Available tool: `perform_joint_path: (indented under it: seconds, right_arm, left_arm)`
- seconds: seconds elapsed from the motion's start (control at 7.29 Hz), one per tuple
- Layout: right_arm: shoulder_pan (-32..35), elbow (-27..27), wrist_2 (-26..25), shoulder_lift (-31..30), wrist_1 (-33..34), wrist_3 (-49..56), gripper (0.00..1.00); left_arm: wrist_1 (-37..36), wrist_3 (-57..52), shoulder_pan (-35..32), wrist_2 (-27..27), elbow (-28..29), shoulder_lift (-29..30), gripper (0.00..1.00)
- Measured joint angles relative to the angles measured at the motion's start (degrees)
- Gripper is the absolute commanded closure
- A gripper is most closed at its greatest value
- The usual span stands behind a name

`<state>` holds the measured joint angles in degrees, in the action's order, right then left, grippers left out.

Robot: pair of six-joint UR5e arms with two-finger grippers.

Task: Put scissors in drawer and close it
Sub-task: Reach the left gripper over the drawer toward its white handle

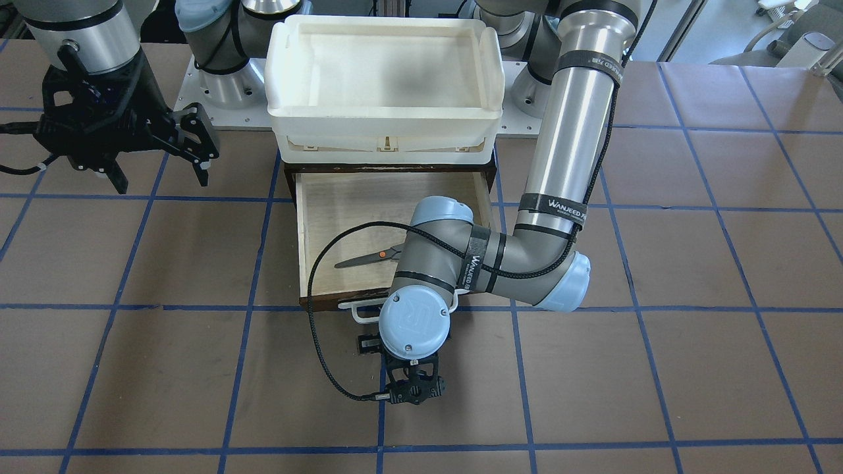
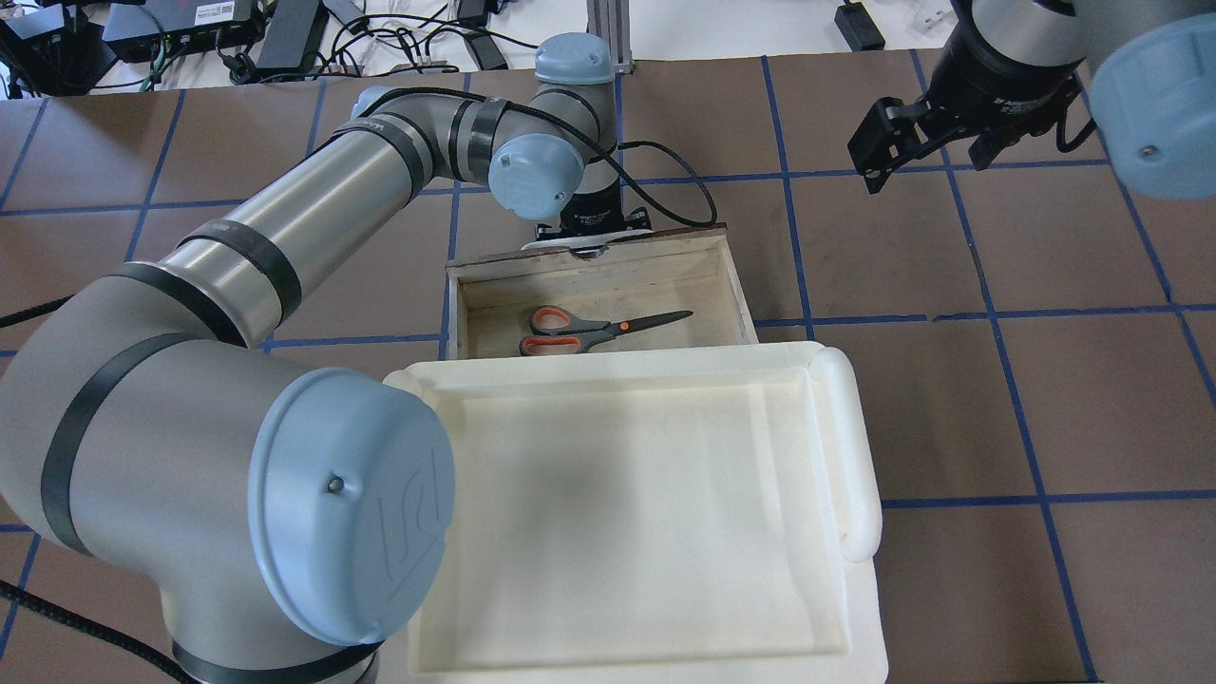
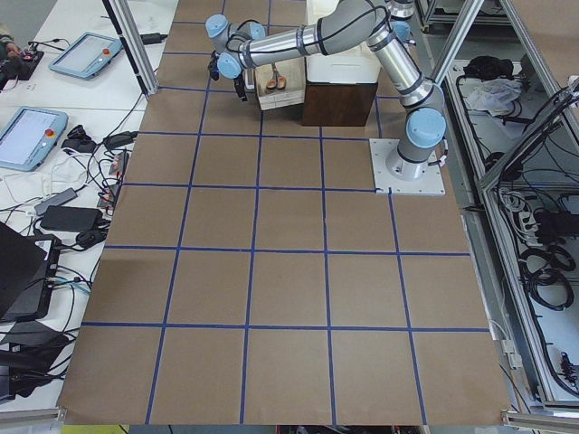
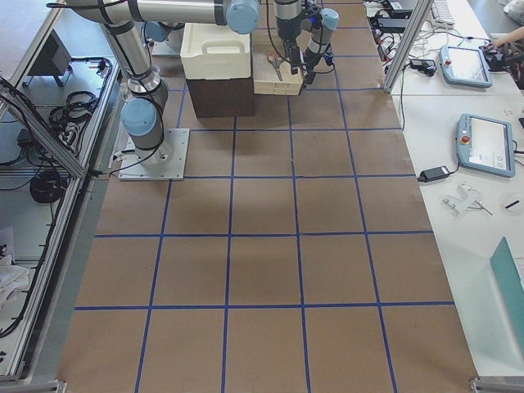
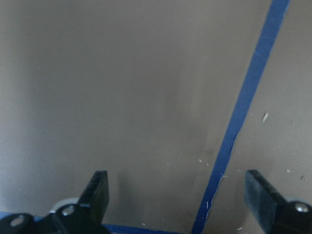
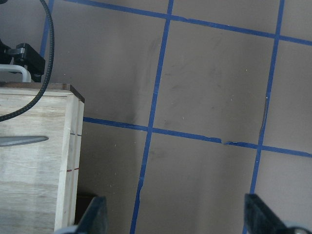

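Observation:
The scissors lie flat inside the open drawer, blades toward the robot's right; they also show in the overhead view. The drawer is pulled out from under the white foam tray. Its white bar handle sits on the dark front. My left gripper points down at the table just outside the drawer front by the handle, with its fingers wide apart and empty. My right gripper hangs open and empty, away to the robot's right of the drawer; it also shows in the overhead view.
The white foam tray rests on the dark cabinet above the drawer. A black cable loops from the left wrist over the drawer's corner. Brown table with blue tape lines surrounds the drawer.

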<state>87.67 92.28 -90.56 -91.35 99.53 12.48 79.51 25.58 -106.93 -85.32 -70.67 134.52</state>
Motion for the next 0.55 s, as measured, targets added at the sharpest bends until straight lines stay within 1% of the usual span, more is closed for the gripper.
perform_joint_path:
  seconds: [0.55]
  right_arm:
    - [0.04, 0.00, 0.20, 0.03, 0.05, 0.00, 0.00]
  left_arm:
    - [2.03, 0.01, -0.49, -0.10, -0.04, -0.39, 0.00]
